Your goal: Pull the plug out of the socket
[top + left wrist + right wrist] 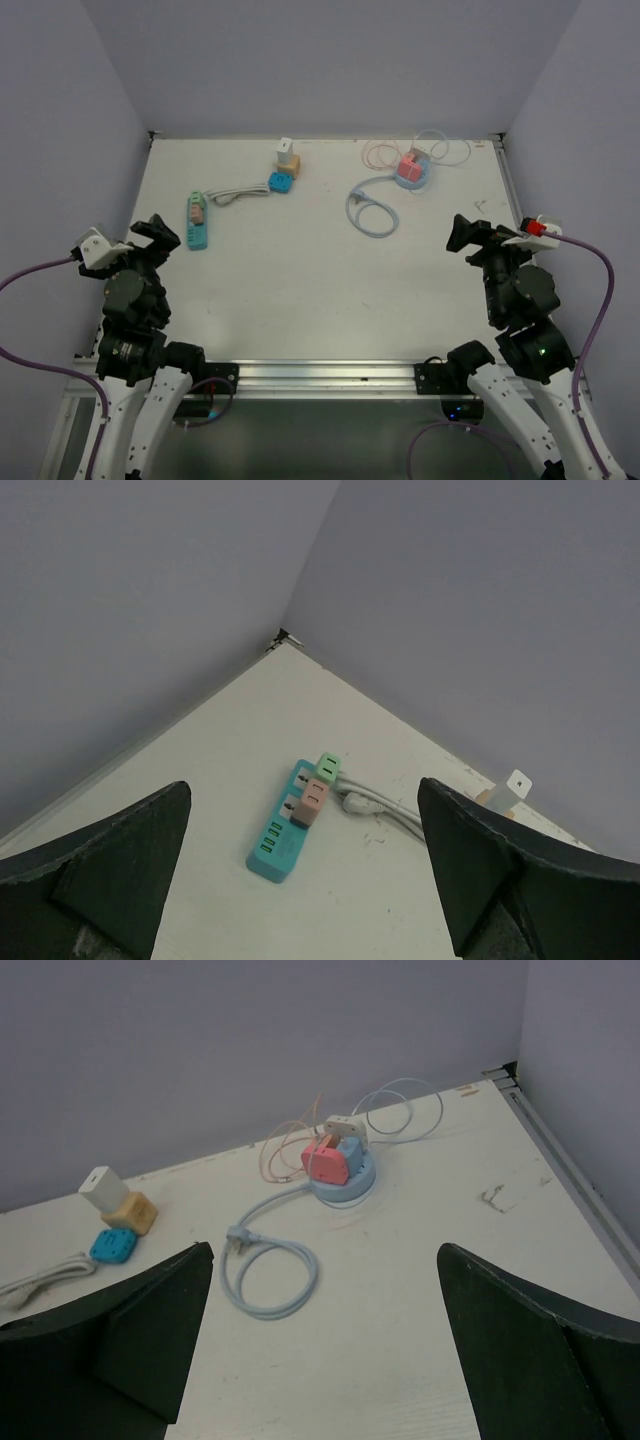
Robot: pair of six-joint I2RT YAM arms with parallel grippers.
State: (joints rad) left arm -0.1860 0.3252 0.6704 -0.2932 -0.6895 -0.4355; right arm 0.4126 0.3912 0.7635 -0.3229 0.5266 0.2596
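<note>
Left pincer point(157, 236) and right pincer point(467, 236) both spread wide over the worktop point(300, 280); teal power strip point(197, 221), plugs point(318, 785) in, sits just ahead of the left one.

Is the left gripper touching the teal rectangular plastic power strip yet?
No, the left wrist view shows the teal rectangular plastic power strip lying out ahead of the open left gripper, with a clear gap between them.

Illumination was even and diffuse in all three views, with no glare on the counter point(300, 290). Shadows beneath objects were faint and soft. Focus was sharp mid-frame. In both wrist views, the dark fingers point(110, 870) at the lower corners appeared slightly soft.
</note>
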